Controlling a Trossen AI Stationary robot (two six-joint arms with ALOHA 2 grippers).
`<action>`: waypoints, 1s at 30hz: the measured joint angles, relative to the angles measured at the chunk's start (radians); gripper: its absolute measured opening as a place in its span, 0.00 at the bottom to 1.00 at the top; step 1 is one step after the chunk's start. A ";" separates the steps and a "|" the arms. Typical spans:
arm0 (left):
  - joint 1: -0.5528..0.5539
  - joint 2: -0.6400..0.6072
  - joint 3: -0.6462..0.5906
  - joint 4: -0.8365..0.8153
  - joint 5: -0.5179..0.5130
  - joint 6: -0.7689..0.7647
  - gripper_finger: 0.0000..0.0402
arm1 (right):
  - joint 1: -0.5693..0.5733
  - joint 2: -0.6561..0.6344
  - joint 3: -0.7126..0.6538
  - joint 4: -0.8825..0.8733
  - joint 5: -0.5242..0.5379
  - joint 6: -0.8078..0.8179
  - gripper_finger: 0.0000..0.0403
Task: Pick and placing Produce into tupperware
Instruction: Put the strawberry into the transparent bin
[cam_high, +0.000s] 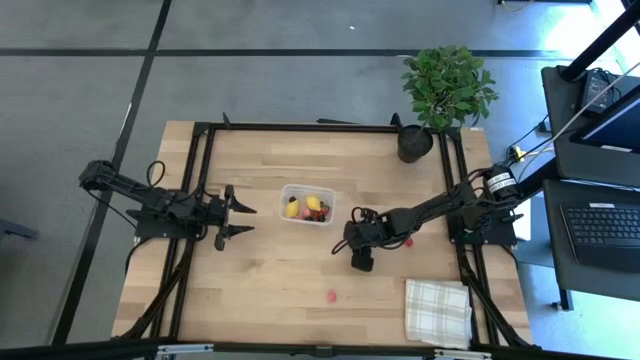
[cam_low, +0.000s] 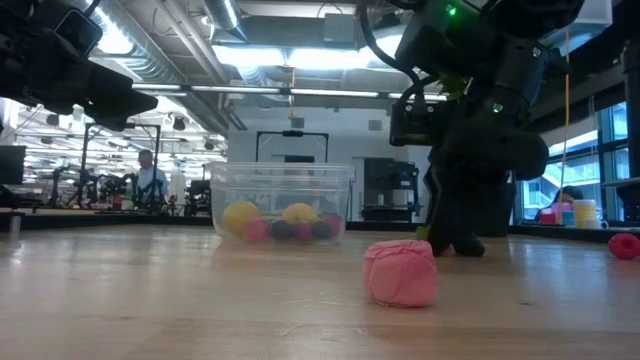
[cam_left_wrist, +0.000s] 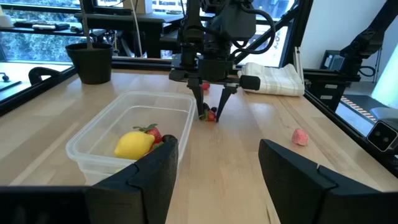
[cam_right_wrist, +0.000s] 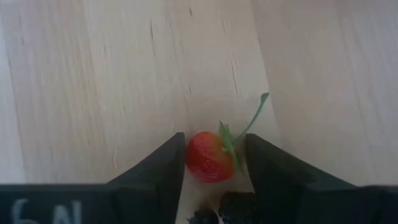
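**Strawberry Between My Fingers, Tub Partly Filled**

While my right end effector (cam_right_wrist: 211, 163) stood low over the surface (cam_high: 260, 280), pointing straight down just beside the tupperware (cam_high: 307, 206), I had a small red strawberry (cam_right_wrist: 209, 155) with a green stem sitting between its two fingers. They flanked the berry closely, right at its sides, but I could not tell whether they were pinching it yet; it still rested on the wood.

My left end effector (cam_left_wrist: 214, 171) waited on the other side of the tub, fingers spread and empty, aimed toward it.

As for progress, I judged the job roughly midway. The clear tub already held several pieces: two yellow lemons (cam_low: 240, 216) and a few red and dark berries beside them. Outside it, at least three pieces remained: the strawberry I was on, a pink piece (cam_low: 401, 272) lying alone nearer the front edge, and a red piece (cam_low: 623, 245) beyond my right arm, toward the surface's right side. Each of those still needed lifting and dropping in. The checked cloth (cam_high: 438, 311) and potted plant (cam_high: 445, 90) sat off to the right, untouched.
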 joint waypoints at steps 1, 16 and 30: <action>0.000 0.000 0.000 0.000 0.000 0.000 0.54 | 0.000 0.000 0.000 0.000 0.000 -0.001 0.39; 0.000 0.000 0.000 0.000 0.000 0.000 0.54 | -0.007 0.011 0.079 -0.092 -0.022 -0.073 0.29; 0.000 0.000 0.000 0.000 0.000 0.000 0.54 | -0.042 0.007 0.279 -0.138 -0.015 -0.316 0.29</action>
